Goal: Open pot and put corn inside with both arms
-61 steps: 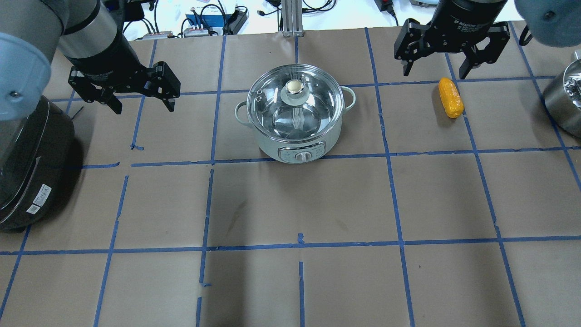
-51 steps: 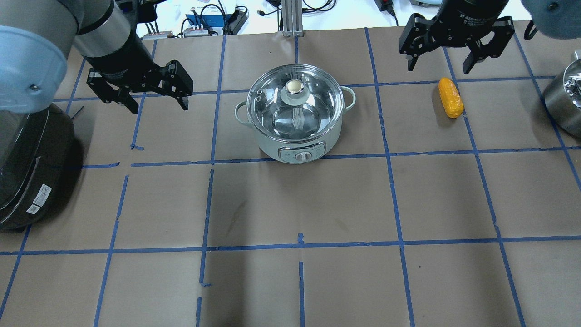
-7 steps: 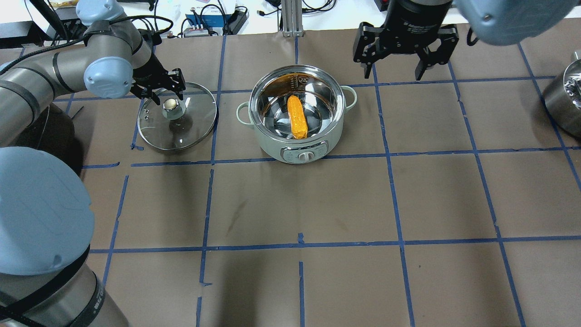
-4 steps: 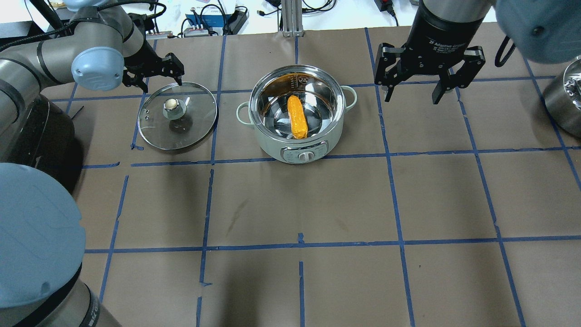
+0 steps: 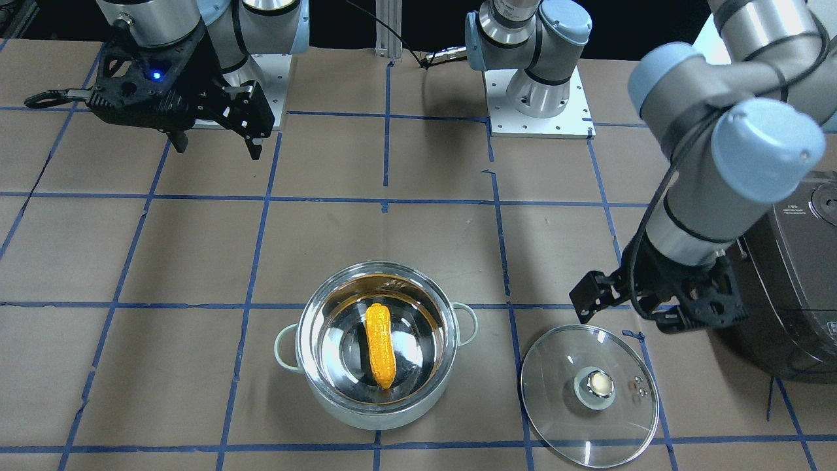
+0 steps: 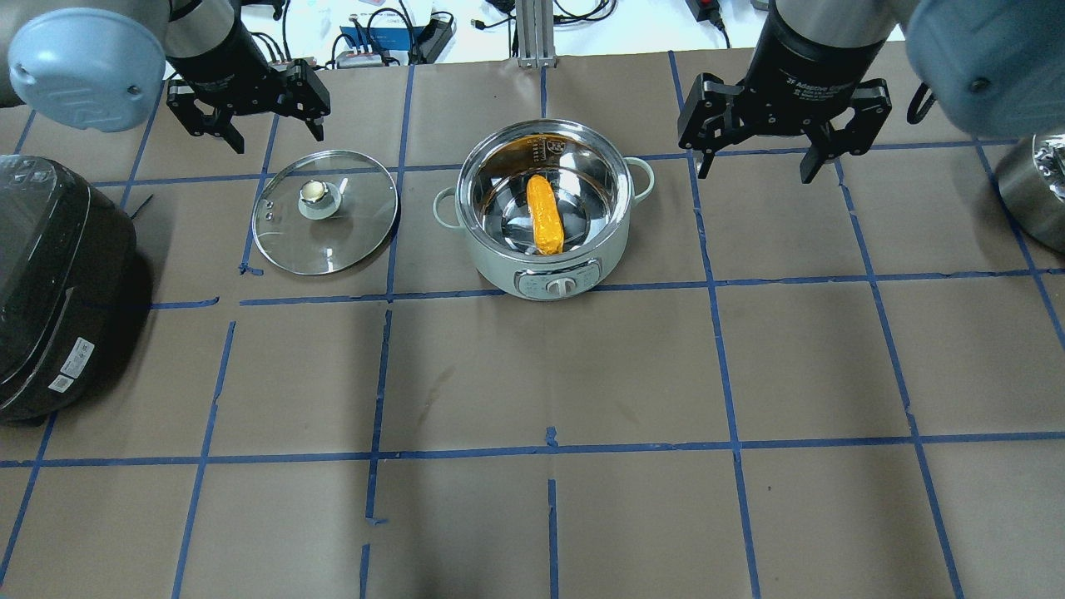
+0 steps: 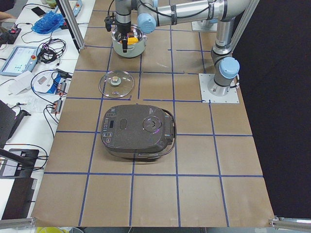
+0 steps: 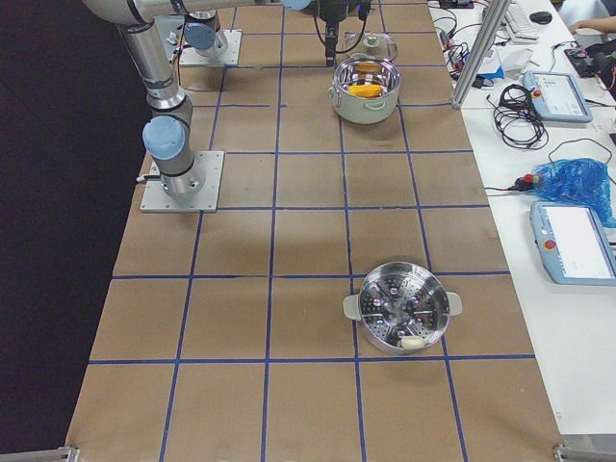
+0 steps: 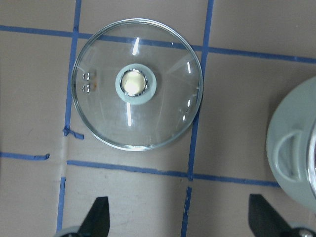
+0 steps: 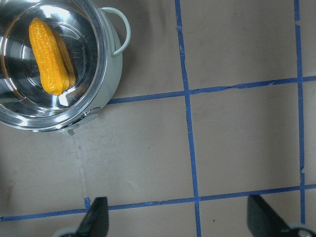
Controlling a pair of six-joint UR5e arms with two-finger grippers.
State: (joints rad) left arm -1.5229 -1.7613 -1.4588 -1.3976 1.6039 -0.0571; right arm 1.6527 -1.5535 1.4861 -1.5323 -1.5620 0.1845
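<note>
Corn (image 6: 545,215) lies in the uncovered pot (image 6: 492,264); lid (image 6: 324,241) rests on the table (image 6: 582,374). Left tool (image 6: 279,141) and right tool (image 6: 755,175): wide, empty.

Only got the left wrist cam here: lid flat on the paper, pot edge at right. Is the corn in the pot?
Observer: Yes. The corn lies on the bottom of the open pot.
Operator: Right gripper holding anything?
Observer: No. The right gripper is open and empty, over the table on the pot's side away from the lid.
</note>
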